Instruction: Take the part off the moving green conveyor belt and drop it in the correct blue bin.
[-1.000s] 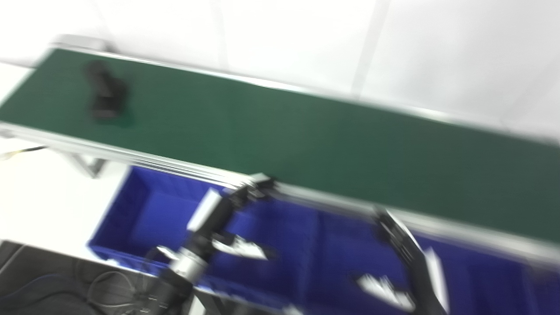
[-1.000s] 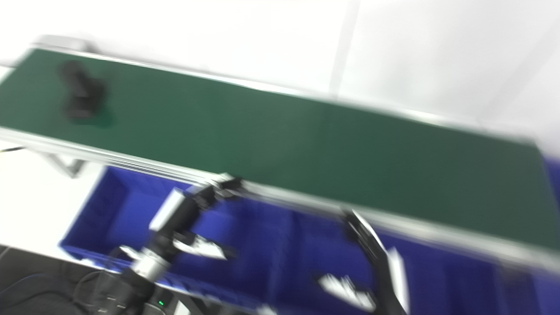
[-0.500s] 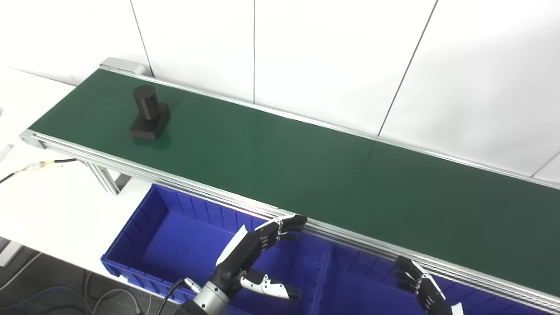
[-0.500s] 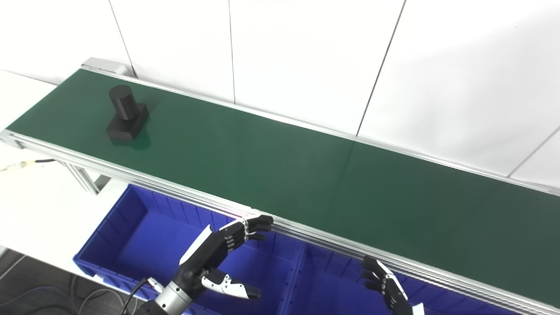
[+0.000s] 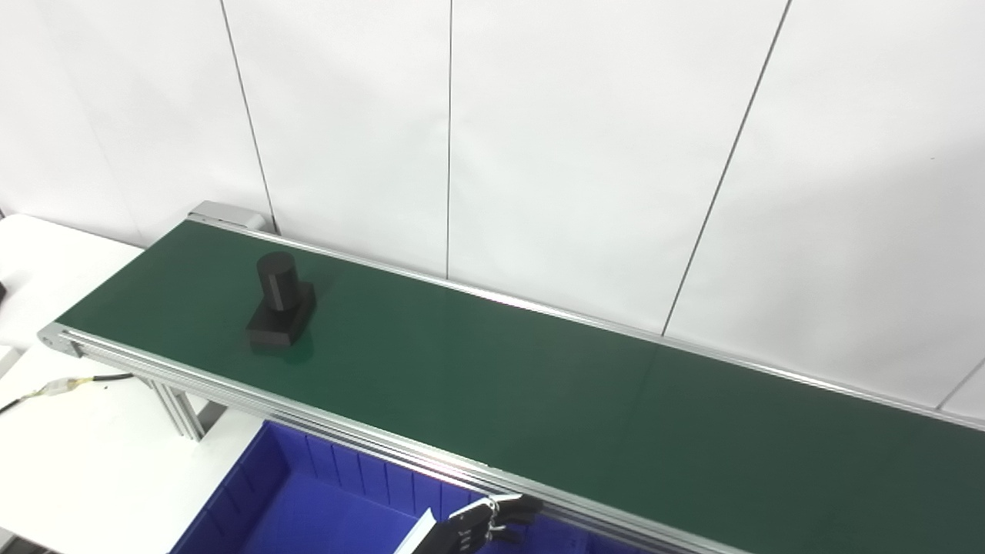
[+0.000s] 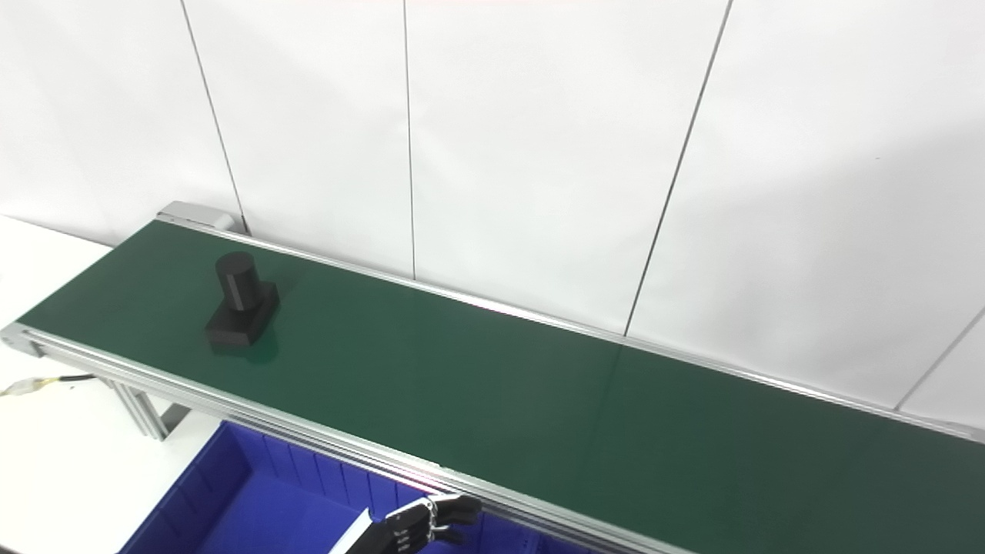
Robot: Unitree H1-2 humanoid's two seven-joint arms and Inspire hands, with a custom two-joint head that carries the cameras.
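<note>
A black part (image 5: 280,302), an upright cylinder on a square base, stands on the green conveyor belt (image 5: 539,392) near its left end. Only the fingers and part of the back of my left hand (image 5: 481,527) show at the bottom edge, above the blue bin (image 5: 308,500) and just below the belt's near rail. The fingers look loosely curled with nothing in them, and most of the hand is cut off. It is far to the right of and below the part. My right hand is out of the picture.
A white panelled wall rises behind the belt. A white table (image 5: 69,431) with a cable (image 5: 46,387) lies at the left, beneath the belt's end. The belt's aluminium legs (image 5: 177,408) stand beside the bin.
The camera has tilted upward, so the bins and both hands have slid down and the right hand has left the frame. The part has travelled a little to the right along the belt.
</note>
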